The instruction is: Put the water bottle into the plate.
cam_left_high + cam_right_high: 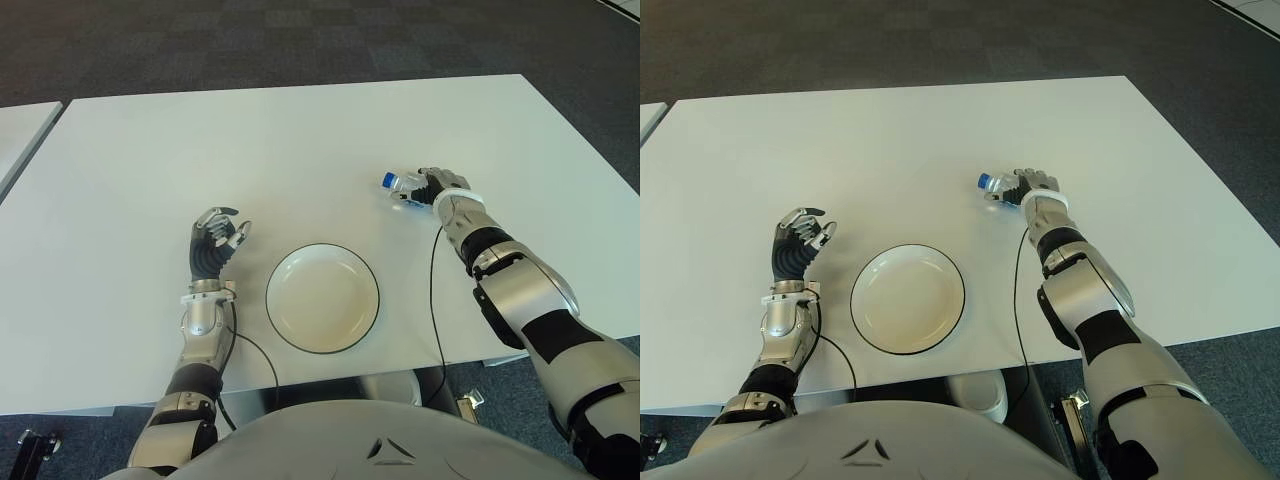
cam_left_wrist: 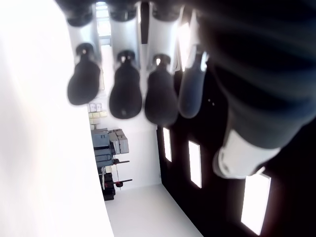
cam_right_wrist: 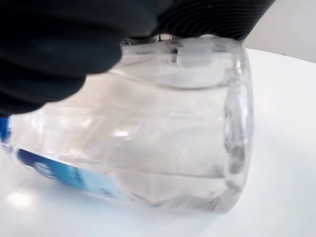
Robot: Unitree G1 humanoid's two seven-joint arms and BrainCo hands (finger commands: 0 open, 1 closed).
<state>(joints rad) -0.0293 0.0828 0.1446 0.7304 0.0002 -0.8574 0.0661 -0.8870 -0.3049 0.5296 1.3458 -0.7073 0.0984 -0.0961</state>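
Eye views: right hand (image 1: 440, 186) open at clear water bottle (image 1: 402, 189) with blue cap, lying sideways on white table (image 1: 300, 140), well clear of plate (image 1: 322, 297). Left hand (image 1: 216, 240) beside plate, empty.

Left wrist: fingers (image 2: 126, 91) loosely spread.

Right wrist: see-through ribbed bottle, blue label, not yet gripped.

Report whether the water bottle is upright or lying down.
Lying down: the water bottle lies sideways on the table, right hand open at it.

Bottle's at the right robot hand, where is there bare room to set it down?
The round white black-rimmed plate is empty. The white table is bare between plate and right robot hand open at the clear plastic water bottle. Left robot hand flanks the plate's left.
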